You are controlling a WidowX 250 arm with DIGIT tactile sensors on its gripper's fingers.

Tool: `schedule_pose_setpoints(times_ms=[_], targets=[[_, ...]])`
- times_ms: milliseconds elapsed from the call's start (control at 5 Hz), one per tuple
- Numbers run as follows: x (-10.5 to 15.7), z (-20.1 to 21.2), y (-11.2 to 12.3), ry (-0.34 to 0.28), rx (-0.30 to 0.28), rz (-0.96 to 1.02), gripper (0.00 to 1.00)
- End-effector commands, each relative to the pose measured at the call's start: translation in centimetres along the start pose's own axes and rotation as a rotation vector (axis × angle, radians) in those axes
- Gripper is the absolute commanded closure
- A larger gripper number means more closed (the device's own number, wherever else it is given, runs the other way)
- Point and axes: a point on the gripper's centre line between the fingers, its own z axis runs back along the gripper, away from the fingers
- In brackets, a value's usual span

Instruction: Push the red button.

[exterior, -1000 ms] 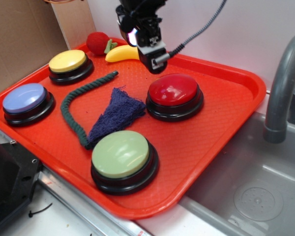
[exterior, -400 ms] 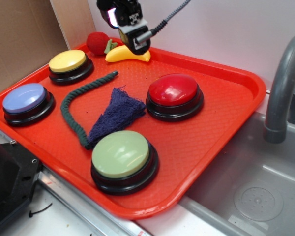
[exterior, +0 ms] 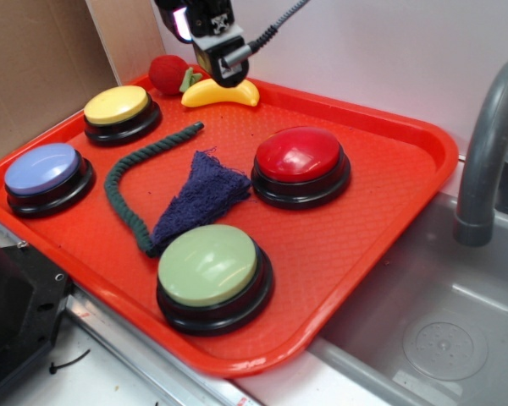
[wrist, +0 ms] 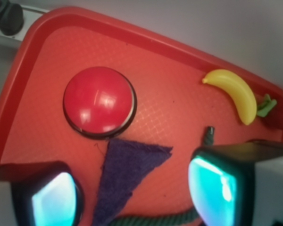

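The red button (exterior: 298, 155), a glossy red dome on a black base, sits right of centre on the red tray (exterior: 364, 237). In the wrist view the button (wrist: 98, 100) lies at upper left, bare, with nothing touching it. My gripper (exterior: 213, 52) hangs high over the middle of the tray, above the purple cloth and well up and left of the red button. In the wrist view the gripper (wrist: 132, 193) is open and empty, its two cyan-lit pads (wrist: 212, 188) wide apart over the purple cloth.
On the tray are a green button (exterior: 207, 265) at the front, a yellow button (exterior: 117, 104) and a blue button (exterior: 42, 167) at left, a green rope (exterior: 152, 148), a purple cloth (exterior: 201, 196), a toy banana (exterior: 241, 95) and a strawberry toy (exterior: 168, 74). A grey faucet (exterior: 487, 152) and a sink (exterior: 432, 330) are at right.
My gripper has moved up a little, with only a slight shift sideways. Nothing on the tray has moved.
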Motion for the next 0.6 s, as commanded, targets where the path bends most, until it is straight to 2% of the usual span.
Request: schedule_pose_setpoints(times_ms=[0,400], targets=[[0.3,2.0,0.6,-0.061,0.005,0.038,0.0],[-0.7,3.5,0.2,-0.06,0.028,0.036,0.0]])
